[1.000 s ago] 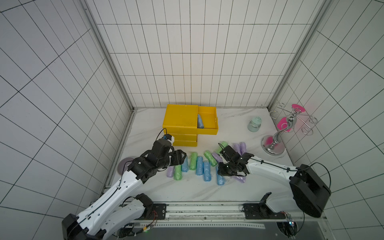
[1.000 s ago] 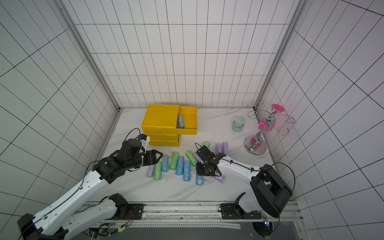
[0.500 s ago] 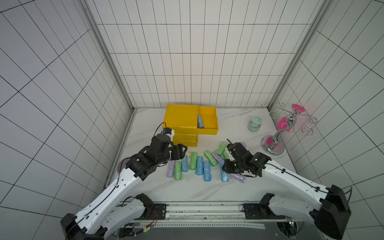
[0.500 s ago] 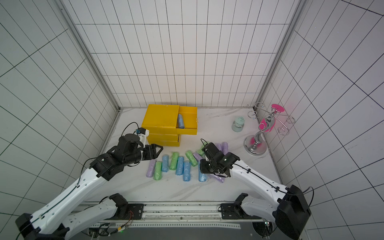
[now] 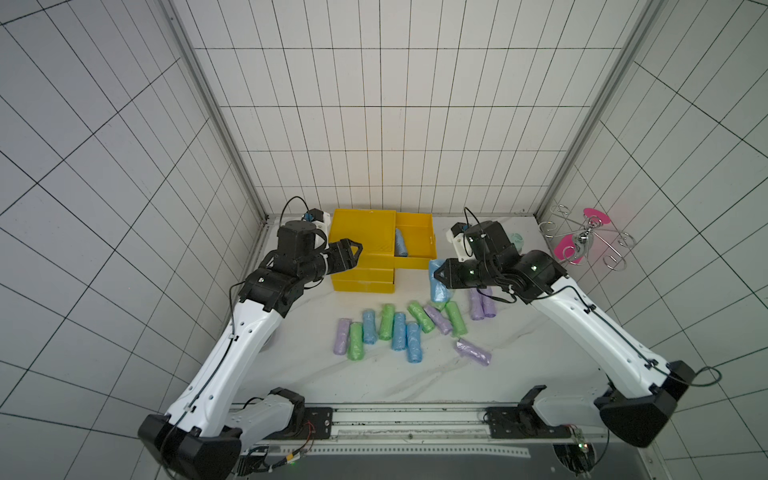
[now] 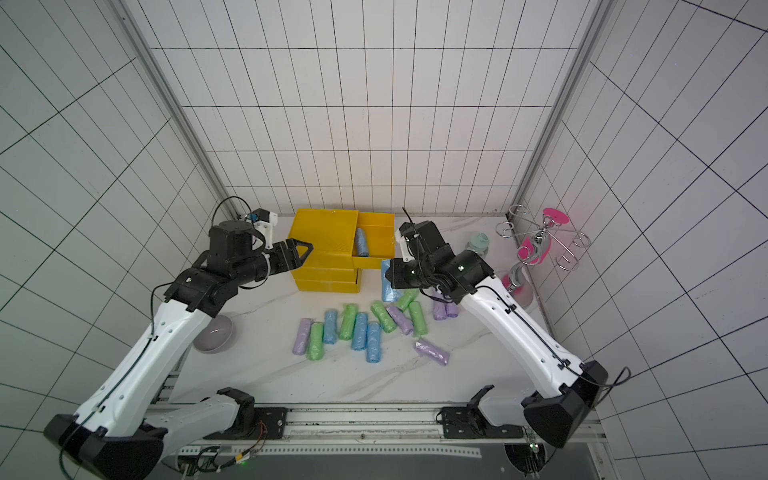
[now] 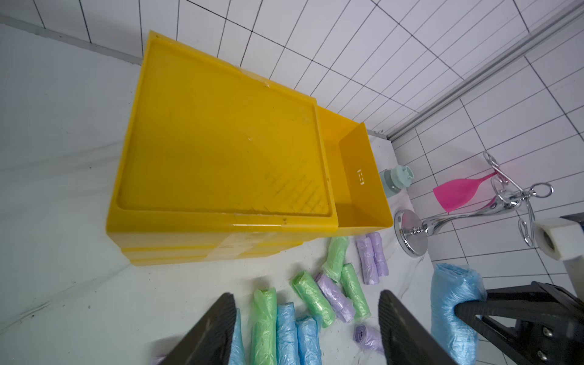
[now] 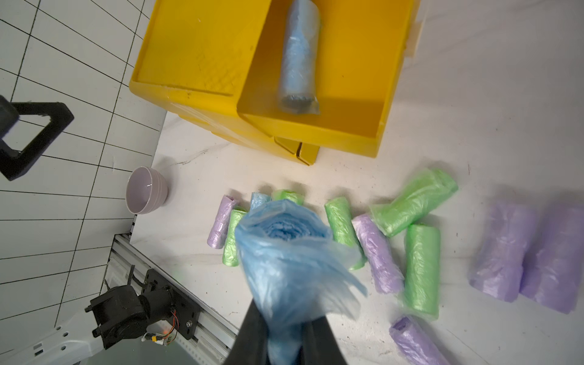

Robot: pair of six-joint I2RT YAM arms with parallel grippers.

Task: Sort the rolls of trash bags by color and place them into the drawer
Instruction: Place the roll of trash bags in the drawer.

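At the table's (image 5: 374,382) near edge: lone purple roll (image 5: 473,352), crinkly film, lying skewed and apart from the others.
Row (image 5: 399,331): blue, green and purple rolls mixed together. They are short cylinders in shiny wrinkled film, lying roughly side by side, and many touch.
Bowl (image 6: 214,332): lavender, on the table beside the left arm.
Purple pair (image 5: 482,303): two rolls touching along their length, just beyond the row on the right arm's side.
Right gripper (image 8: 284,344): fingers clamped tight on the held roll.
Held roll (image 5: 439,286): light blue, off the table between the row and the drawer front. Its film is loose and flares at the free end, and the coiled layers show in the right wrist view.
Left gripper (image 7: 306,295): jaws well apart with nothing between them, raised beside the cabinet's near corner.
Cabinet (image 5: 361,237): yellow, low, against the back wall.
Drawer (image 5: 415,263): the top one, pulled out toward the right arm's side.
Stowed roll (image 8: 298,60): light blue, lying flat in the drawer by the cabinet's side.
Far right corner: mint jar (image 6: 478,243) and chrome rack (image 5: 582,245) holding pink glasses.
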